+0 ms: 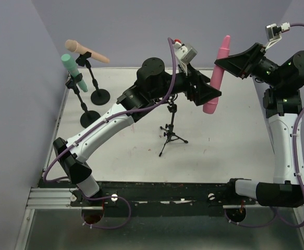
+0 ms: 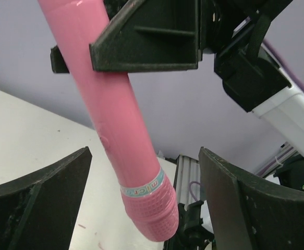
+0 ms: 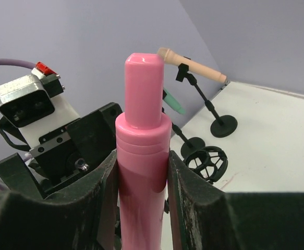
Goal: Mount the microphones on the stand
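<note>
Right claw (image 3: pixel 141 174) clamps pink microphone (image 1: pixel 217 78) near tripod stand (image 1: pixel 171 133), left claw (image 2: pixel 144 156) open around it; a misaligned handover may drop it.

Lavender walls (image 1: pixel 141 26); white table (image 1: pixel 230 146)

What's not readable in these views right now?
Pink microphone: head cut off by the right wrist view's bottom edge, below the right hand.
Teal microphone: right wrist view shows one end only; the pink body hides the rest.
Tripod stand: top view, left arm hides its top end.
Peach microphone: clip grip too small to judge in top view.
</note>
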`<state>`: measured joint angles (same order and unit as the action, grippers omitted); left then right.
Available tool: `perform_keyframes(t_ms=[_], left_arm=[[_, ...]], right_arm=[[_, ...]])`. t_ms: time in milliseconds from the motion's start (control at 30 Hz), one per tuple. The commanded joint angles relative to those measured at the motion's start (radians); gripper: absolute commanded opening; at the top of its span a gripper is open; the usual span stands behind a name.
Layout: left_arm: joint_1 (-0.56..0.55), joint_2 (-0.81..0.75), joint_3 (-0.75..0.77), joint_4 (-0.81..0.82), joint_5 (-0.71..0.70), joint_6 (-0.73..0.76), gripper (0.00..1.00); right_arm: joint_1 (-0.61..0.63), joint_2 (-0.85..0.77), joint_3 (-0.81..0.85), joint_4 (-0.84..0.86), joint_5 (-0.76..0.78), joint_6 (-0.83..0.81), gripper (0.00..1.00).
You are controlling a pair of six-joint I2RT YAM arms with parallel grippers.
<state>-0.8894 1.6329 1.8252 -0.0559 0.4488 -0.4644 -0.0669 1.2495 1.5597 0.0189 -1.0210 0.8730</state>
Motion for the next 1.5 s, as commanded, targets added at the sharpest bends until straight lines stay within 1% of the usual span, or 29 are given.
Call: perform_keyframes(t_ms=[0,100,267,300,367,433,500,533,567,700,733,800,833,967,1000,1033,1133,1233,1267,1333,1433,1467], left_arm=[[-0.013,0.021,0.034,0.093,-0.036,-0.083,0.89],[-0.019,0.041,0.052,0.093,-0.062,-0.089,0.87],[-0.020,0.093,0.118,0.057,-0.088,-0.118,0.80],[-0.020,0.105,0.131,0.027,-0.091,-0.126,0.78],[-0.022,0.122,0.147,0.013,-0.085,-0.138,0.74],[-0.025,0.127,0.158,0.010,-0.076,-0.149,0.67],[-0.023,0.136,0.164,0.004,-0.062,-0.152,0.62],[-0.023,0.136,0.169,-0.004,-0.056,-0.152,0.57],[-0.023,0.136,0.171,-0.007,-0.053,-0.152,0.45],[-0.023,0.125,0.172,-0.021,-0.041,-0.145,0.18],[-0.023,0.120,0.175,-0.028,-0.039,-0.145,0.14],[-0.019,0.110,0.177,-0.039,-0.022,-0.148,0.09],[-0.013,0.104,0.177,-0.047,-0.013,-0.154,0.07],[0.024,0.047,0.154,-0.088,0.039,-0.180,0.04],[0.039,0.026,0.134,-0.097,0.057,-0.183,0.04],[0.053,-0.007,0.119,-0.111,0.080,-0.184,0.04],[0.115,-0.092,0.059,-0.165,0.163,-0.191,0.03],[0.170,-0.184,0.025,-0.293,0.231,-0.133,0.03],[0.190,-0.211,0.014,-0.344,0.249,-0.106,0.02],[0.213,-0.278,-0.010,-0.480,0.284,-0.034,0.02],[0.219,-0.366,-0.069,-0.654,0.323,0.073,0.03],[0.219,-0.396,-0.095,-0.706,0.339,0.099,0.02]], right_arm=[[-0.005,-0.019,-0.018,0.076,-0.044,0.064,0.17],[-0.004,-0.022,-0.023,0.082,-0.045,0.066,0.17],[-0.004,-0.024,-0.035,0.107,-0.051,0.078,0.17],[-0.005,-0.025,-0.036,0.110,-0.051,0.078,0.17],[-0.005,-0.025,-0.039,0.112,-0.053,0.080,0.17],[-0.004,-0.027,-0.040,0.112,-0.053,0.072,0.17],[-0.004,-0.027,-0.041,0.112,-0.051,0.069,0.17],[-0.004,-0.027,-0.041,0.112,-0.051,0.067,0.17],[-0.005,-0.027,-0.040,0.110,-0.051,0.063,0.17],[-0.004,-0.028,-0.041,0.107,-0.062,0.043,0.20],[-0.004,-0.030,-0.040,0.104,-0.063,0.032,0.22],[-0.004,-0.036,-0.041,0.093,-0.079,-0.003,0.29],[-0.004,-0.039,-0.040,0.089,-0.091,-0.017,0.39],[-0.004,-0.062,-0.049,0.038,-0.142,-0.146,0.88],[-0.005,-0.070,-0.052,0.026,-0.158,-0.184,0.97],[-0.004,-0.076,-0.056,0.015,-0.181,-0.212,1.00],[-0.004,-0.085,-0.066,0.004,-0.261,-0.270,1.00],[-0.004,-0.094,-0.064,-0.013,-0.341,-0.345,1.00],[-0.005,-0.096,-0.056,-0.064,-0.368,-0.391,1.00],[-0.005,-0.098,-0.033,-0.213,-0.392,-0.564,1.00],[-0.004,-0.094,0.008,-0.536,-0.351,-1.008,1.00],[-0.005,-0.093,0.013,-0.625,-0.331,-1.108,1.00]])
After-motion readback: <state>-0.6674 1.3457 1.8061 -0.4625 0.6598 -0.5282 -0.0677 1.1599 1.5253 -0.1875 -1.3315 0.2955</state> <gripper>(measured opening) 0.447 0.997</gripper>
